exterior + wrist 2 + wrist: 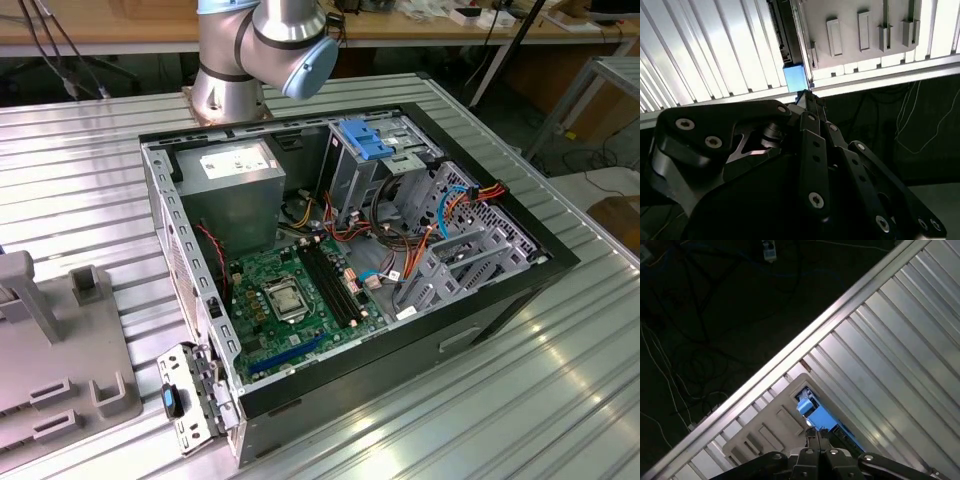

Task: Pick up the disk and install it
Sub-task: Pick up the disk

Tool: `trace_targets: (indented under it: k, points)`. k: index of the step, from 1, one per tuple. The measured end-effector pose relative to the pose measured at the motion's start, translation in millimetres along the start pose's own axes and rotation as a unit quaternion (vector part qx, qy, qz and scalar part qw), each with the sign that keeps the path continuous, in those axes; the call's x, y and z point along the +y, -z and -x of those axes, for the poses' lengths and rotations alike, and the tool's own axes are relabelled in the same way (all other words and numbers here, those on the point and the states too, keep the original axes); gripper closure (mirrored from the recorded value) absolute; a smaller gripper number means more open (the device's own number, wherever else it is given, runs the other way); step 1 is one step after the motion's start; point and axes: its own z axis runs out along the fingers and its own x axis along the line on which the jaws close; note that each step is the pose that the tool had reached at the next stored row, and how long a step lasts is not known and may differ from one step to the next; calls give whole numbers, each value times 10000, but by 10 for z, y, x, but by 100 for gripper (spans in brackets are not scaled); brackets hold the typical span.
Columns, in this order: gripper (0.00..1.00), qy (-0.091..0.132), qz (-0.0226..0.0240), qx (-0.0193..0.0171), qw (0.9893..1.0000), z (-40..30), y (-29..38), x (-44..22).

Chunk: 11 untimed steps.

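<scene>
Ribbed metal table point(500, 400), open PC case point(480, 322) on it, grey fixture point(60, 350) alongside

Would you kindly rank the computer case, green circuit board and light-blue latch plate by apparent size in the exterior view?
Largest to smallest:
1. computer case
2. green circuit board
3. light-blue latch plate, though it sits farther back

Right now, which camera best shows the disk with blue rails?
The first wrist view: the disk shows its blue carrier broadside, just ahead of the gripper, at a grey holder. The second wrist view catches it edge-on, a dark strip with a blue end. The exterior view has the holder at its left edge.
</scene>
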Motion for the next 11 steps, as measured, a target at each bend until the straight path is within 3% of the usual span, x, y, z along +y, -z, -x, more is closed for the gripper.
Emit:
trace_targets:
  k: [7,11]
  points:
    - [89,387,-4,20,9993,0,0,0]
    - [89,645,-10,39,9979,0,0,0]
